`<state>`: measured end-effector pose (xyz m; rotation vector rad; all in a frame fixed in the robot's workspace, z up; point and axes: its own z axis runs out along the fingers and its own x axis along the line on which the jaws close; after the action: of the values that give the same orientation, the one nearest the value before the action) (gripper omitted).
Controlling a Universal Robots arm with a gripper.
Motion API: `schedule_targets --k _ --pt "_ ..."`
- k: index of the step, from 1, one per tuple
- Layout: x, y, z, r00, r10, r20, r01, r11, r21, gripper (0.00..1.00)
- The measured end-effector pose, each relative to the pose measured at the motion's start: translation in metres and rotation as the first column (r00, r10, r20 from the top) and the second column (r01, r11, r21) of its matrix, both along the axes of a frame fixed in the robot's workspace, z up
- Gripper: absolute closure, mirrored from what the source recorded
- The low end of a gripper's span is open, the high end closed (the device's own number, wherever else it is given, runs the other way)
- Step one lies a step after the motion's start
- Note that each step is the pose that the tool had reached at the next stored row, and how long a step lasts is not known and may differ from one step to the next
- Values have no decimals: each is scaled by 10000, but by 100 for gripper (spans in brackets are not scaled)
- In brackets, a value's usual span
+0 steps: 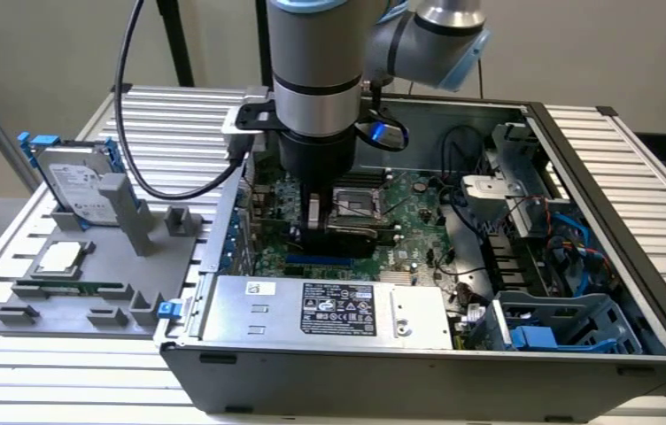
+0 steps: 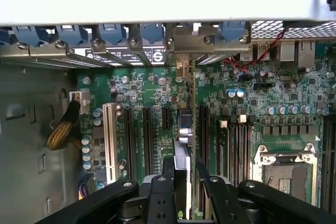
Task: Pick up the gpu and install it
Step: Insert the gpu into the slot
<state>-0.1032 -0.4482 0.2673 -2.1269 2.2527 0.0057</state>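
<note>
Deep inside the open computer case [image 1: 616,177], my gripper [image 1: 330,220] hangs low over the green motherboard [image 1: 410,243]. In the wrist view the gripper [image 2: 185,170] is shut on the gpu [image 2: 192,103]. The card shows edge-on as a thin green card running from the black fingers [image 2: 168,167] to the case's rear wall. Its silver bracket [image 2: 185,43] stands at the rear slot openings, among the blue latches. The card stands upright over the black expansion slots [image 2: 148,140]. Whether it is seated in a slot is hidden. In the exterior view the gpu [image 1: 339,241] shows as a dark slab below the fingers.
On the exterior view's left, a grey fixture tray [image 1: 73,314] holds a silver hard drive with blue rails [image 1: 79,181], a processor chip [image 1: 59,257] and a green memory stick [image 1: 67,288]. The power supply [image 1: 333,310] takes up the left part of the case front. The CPU socket [image 2: 286,169] lies beside the card.
</note>
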Motion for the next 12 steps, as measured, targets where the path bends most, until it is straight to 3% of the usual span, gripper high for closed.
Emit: schedule_targets --k 12 --pt "0 0 -83 10000 34 -67 -33 10000 23 100"
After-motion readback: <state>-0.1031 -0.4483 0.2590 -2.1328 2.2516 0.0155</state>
